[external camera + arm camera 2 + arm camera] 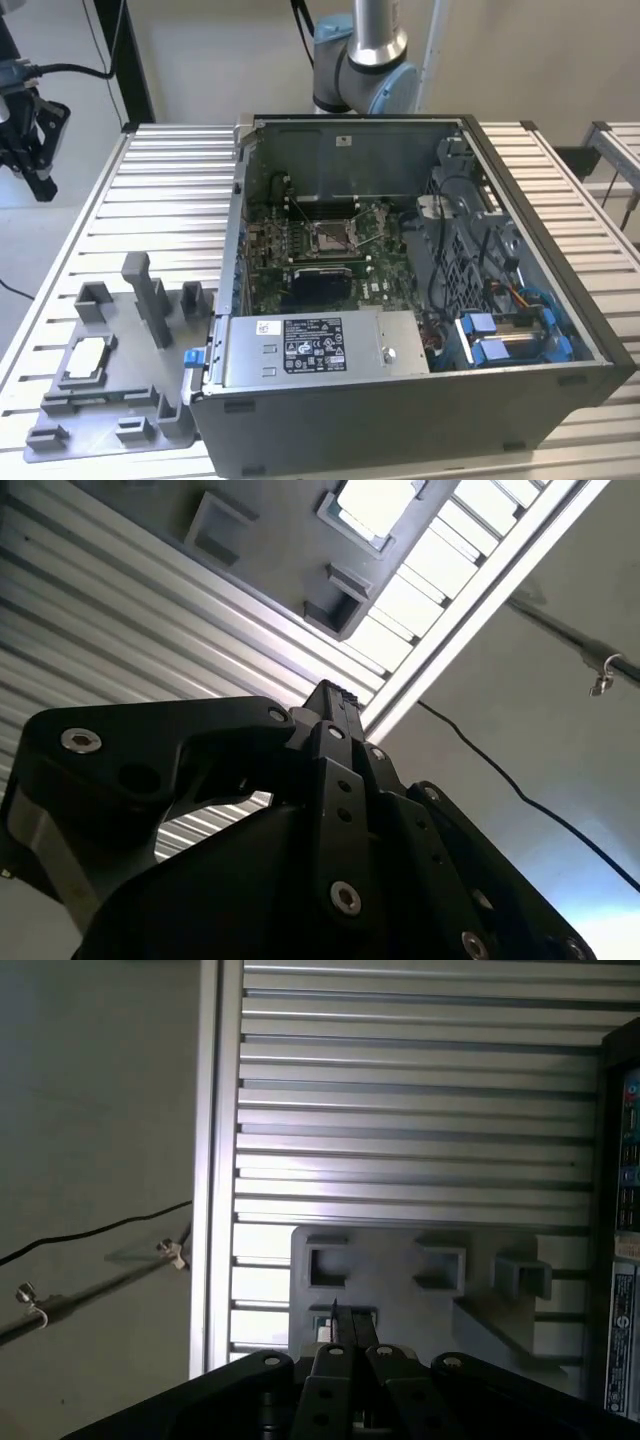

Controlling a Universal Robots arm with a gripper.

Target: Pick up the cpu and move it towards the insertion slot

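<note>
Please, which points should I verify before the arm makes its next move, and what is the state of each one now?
1. Chip lies flat in its pocket of the grey tray: ok.
2. End effector open for a grasp: not ok; it is shut and empty.
3. End effector above the chip: not ok; it is high over the table near the tray's far end, at the exterior view's left.
4. Socket empty: ok.
5. Socket lever released: cannot tell.
6. Computer case open on top: ok.
</note>
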